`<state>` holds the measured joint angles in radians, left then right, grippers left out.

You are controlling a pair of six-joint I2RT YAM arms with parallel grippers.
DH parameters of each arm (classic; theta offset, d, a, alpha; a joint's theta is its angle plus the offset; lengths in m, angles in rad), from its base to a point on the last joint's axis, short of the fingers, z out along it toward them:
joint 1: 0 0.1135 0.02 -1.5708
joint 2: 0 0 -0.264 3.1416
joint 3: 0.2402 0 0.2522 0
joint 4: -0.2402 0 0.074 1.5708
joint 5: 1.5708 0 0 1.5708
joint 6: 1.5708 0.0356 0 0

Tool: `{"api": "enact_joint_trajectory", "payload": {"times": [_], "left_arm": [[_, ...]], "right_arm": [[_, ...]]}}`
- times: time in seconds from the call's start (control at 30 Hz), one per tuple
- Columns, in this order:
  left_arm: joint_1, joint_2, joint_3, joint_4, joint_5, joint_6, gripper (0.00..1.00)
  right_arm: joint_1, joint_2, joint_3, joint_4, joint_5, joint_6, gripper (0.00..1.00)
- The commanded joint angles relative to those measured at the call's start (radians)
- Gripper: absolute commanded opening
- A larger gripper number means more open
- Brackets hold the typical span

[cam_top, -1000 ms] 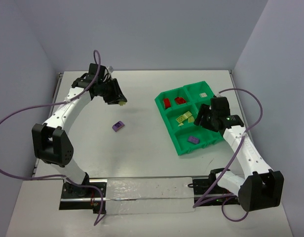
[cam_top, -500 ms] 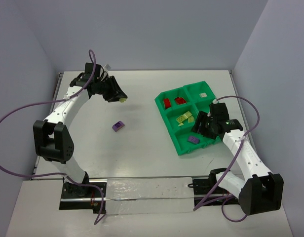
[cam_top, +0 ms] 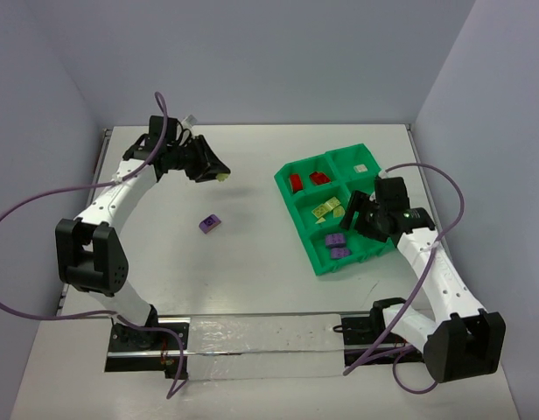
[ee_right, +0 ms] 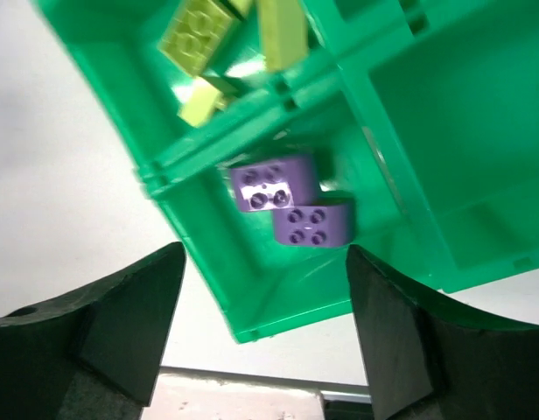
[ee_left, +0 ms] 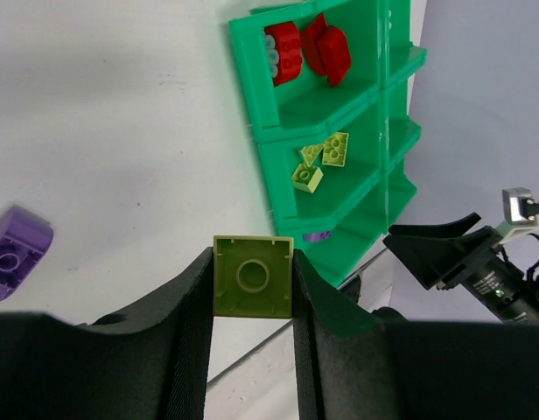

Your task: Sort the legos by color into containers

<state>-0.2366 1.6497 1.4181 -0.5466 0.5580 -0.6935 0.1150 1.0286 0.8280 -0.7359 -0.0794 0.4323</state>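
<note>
My left gripper (cam_top: 219, 176) is shut on a yellow-green brick (ee_left: 253, 276), held above the table's far left part, well left of the green tray (cam_top: 315, 252). My right gripper (cam_top: 350, 210) is open and empty above the tray's near compartments. Two purple bricks (cam_top: 337, 245) lie in the near-left compartment, also seen in the right wrist view (ee_right: 291, 208). Yellow-green bricks (cam_top: 326, 210) lie in the middle-left compartment, red bricks (cam_top: 306, 180) in the far-left one, a cream brick (cam_top: 360, 166) in the far-right one. One purple brick (cam_top: 209, 223) lies loose on the table.
The tray sits turned at an angle at the right of the white table. Purple cables (cam_top: 427, 173) loop from both arms. A rail (cam_top: 252, 337) runs along the near edge between the arm bases.
A second purple brick now lies in the tray's near-left compartment, and my right gripper has shifted slightly sideways. My left gripper has shifted slightly right with the yellow-green brick.
</note>
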Motion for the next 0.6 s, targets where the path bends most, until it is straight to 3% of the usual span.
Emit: {"api": "enact_joint_trajectory", "payload": {"times": [0.0,0.13,0.23,0.4,0.57], "left_arm": [[-0.02,-0.035,0.009,0.071,0.046,-0.014,0.0],[-0.018,-0.079,-0.103,0.249,0.209,-0.094,0.0],[-0.017,-0.094,-0.174,0.387,0.284,-0.174,0.0],[-0.024,-0.076,-0.165,0.352,0.333,-0.154,0.0],[-0.028,-0.116,-0.211,0.408,0.449,-0.131,0.0]], "right_arm": [[0.003,-0.002,0.159,-0.001,-0.074,-0.038,0.77],[0.057,0.091,0.381,-0.036,-0.167,-0.036,0.66],[0.163,0.152,0.516,-0.038,-0.22,-0.087,0.67],[0.389,0.335,0.765,-0.08,-0.313,-0.194,0.66],[0.515,0.454,0.841,-0.074,-0.269,-0.27,0.66]]}}
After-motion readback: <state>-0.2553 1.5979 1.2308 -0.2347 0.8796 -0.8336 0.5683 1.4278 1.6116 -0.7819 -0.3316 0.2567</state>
